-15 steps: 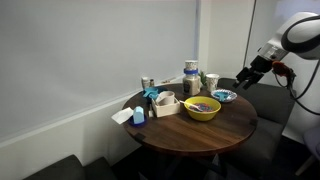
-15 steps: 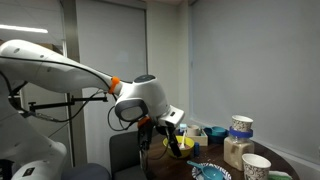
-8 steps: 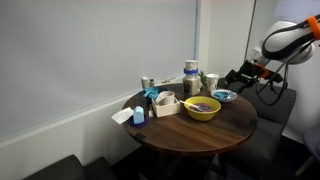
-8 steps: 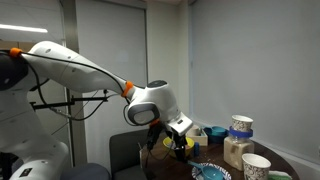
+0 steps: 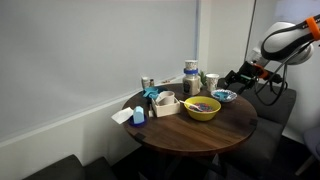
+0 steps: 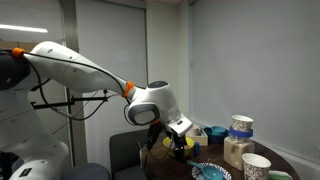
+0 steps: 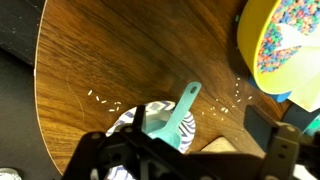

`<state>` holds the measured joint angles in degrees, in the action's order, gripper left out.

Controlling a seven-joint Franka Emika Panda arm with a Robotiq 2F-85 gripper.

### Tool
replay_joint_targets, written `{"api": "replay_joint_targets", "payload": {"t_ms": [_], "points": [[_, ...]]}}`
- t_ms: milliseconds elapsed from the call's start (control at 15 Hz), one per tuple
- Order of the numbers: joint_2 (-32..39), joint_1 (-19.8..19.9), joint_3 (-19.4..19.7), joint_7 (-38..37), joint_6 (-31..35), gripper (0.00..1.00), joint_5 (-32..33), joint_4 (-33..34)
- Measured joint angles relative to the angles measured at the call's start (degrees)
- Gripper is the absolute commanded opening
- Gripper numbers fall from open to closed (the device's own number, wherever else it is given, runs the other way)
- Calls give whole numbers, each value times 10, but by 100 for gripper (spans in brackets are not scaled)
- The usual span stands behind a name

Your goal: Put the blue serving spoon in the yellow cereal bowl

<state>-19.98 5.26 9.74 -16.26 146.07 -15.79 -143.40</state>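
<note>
The blue serving spoon [image 7: 178,115] lies with its scoop in the shallow blue-and-white dish [image 7: 124,122] and its handle pointing toward the yellow cereal bowl [image 7: 248,25]. The bowl holds coloured bits and stands near the middle of the round table in an exterior view [image 5: 202,109]. My gripper [image 7: 197,125] hovers open and empty just above the dish, one finger on each side of the spoon. In both exterior views the gripper [image 5: 237,80] [image 6: 180,141] hangs over the dish [image 5: 224,96] at the table's edge.
A white square container [image 5: 166,103], a small blue box [image 5: 139,113], a white napkin [image 5: 122,115], stacked cups [image 5: 190,72] and a small plant [image 5: 210,80] stand on the round wooden table [image 5: 190,130]. A paper cup [image 6: 255,165] stands near the dish.
The arm came down and in toward the blue-and-white dish between one second and half a second ago. Since then nothing has visibly moved.
</note>
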Motion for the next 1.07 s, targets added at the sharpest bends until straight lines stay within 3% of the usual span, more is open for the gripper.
{"api": "replay_joint_targets", "payload": {"t_ms": [600, 733, 867, 933, 1067], "points": [[49, -3, -9, -11, 21, 100, -30, 4], [63, -3, -12, -19, 40, 81, -42, 9], [78, -3, -14, -27, 47, 70, -49, 17], [85, -3, -15, -29, 47, 52, -53, 21], [100, -3, -19, -33, 47, 36, -61, 30]]}}
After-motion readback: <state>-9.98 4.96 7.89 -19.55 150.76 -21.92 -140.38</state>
